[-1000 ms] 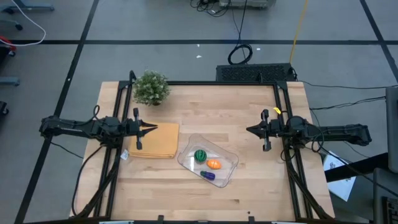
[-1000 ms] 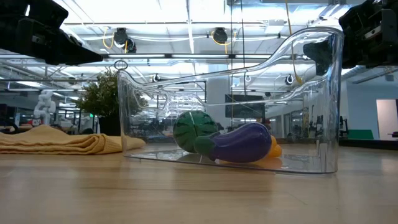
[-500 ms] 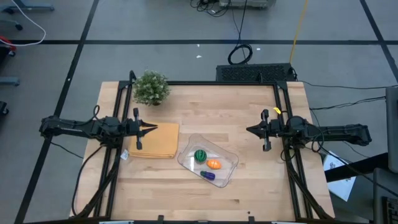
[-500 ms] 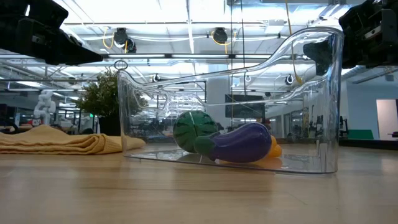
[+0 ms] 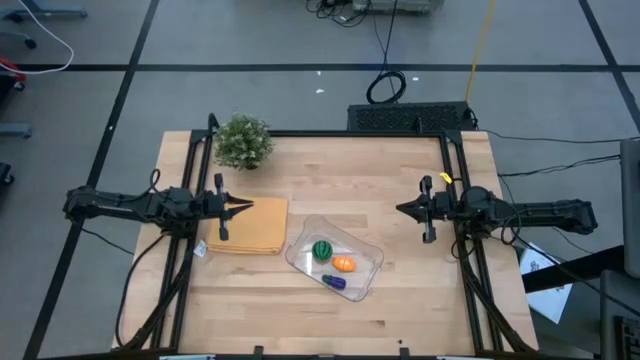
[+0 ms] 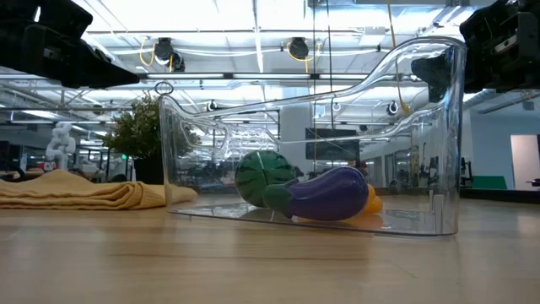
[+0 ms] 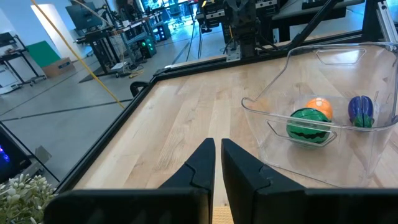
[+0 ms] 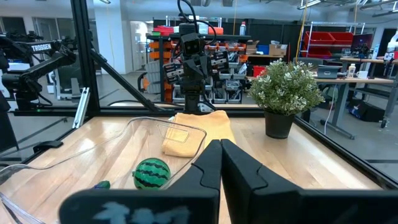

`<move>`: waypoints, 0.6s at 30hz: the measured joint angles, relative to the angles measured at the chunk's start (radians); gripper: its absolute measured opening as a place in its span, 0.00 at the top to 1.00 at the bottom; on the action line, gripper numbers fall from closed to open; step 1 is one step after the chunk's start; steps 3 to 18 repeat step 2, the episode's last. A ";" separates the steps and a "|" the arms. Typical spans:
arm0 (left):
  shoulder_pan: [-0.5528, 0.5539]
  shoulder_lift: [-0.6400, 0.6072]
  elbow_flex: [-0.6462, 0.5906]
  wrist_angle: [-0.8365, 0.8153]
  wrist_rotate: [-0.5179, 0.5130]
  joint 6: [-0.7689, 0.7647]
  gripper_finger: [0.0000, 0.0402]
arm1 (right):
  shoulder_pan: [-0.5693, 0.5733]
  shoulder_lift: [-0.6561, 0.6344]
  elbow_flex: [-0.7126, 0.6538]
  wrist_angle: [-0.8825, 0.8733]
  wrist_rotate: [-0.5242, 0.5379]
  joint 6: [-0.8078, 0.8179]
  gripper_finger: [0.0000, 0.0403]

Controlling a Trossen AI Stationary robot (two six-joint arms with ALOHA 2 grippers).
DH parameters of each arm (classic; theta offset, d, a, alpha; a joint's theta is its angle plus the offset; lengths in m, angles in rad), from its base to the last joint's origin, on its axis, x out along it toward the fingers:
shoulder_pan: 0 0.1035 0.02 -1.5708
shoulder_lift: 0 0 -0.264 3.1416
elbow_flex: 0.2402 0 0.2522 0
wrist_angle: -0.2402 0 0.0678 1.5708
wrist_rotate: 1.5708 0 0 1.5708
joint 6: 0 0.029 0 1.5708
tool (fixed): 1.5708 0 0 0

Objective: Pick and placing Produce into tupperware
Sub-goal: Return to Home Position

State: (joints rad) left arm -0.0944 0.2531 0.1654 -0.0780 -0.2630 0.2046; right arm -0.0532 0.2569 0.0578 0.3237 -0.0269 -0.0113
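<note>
Right, both arms are out at the sides of the table (image 5: 350, 170), pointing in at each other. The left gripper (image 5: 245, 205) hangs over the far part of the tan cloth (image 5: 255, 235), fingers clenched w/ nothing btwn them; its wrist cam shows the two dark tips just about meeting. The right gripper (image 5: 402, 209) is opposite, same story: pinched closed, empty, up off the wood.

The tupperware (image 5: 368, 268) lies on the table btwn the two, nearer the front edge than either claw. It's turned at an angle, one corner just beside the cloth. Neither claw touches it, and both are apart from it. The low cam has the arms up at the top corners of the shot, off the table.

All 3 produce pcs are inside the bin. The green striped ball (image 5: 322, 250) is toward the left gripper's side, the orange oval (image 5: 344, 264) just beside it in the middle, and the blue-purple piece (image 5: 334, 283) by the front wall. From table height the purple one lies in front of the ball, touching or v. close, can't tell which, w/ the orange peeking out behind. The potted plant (image 5: 243, 141) is at the far left corner, well apart from the bin.
</note>
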 joint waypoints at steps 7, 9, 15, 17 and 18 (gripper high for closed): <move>0.000 0.000 0.000 0.000 0.000 0.000 0.92 | 0.000 0.000 0.000 0.000 0.000 0.000 1.00; 0.000 0.000 0.000 0.000 0.000 0.000 0.92 | 0.000 0.000 0.000 0.000 0.000 0.000 1.00; 0.000 0.000 0.000 0.000 0.000 0.000 0.92 | 0.000 0.000 0.000 0.000 0.000 0.000 1.00; 0.000 0.000 0.000 0.000 0.000 0.000 0.92 | 0.000 0.000 0.000 0.000 0.000 0.000 1.00; 0.000 0.000 0.000 0.000 0.000 0.000 0.92 | 0.000 0.000 0.000 0.000 0.000 0.000 1.00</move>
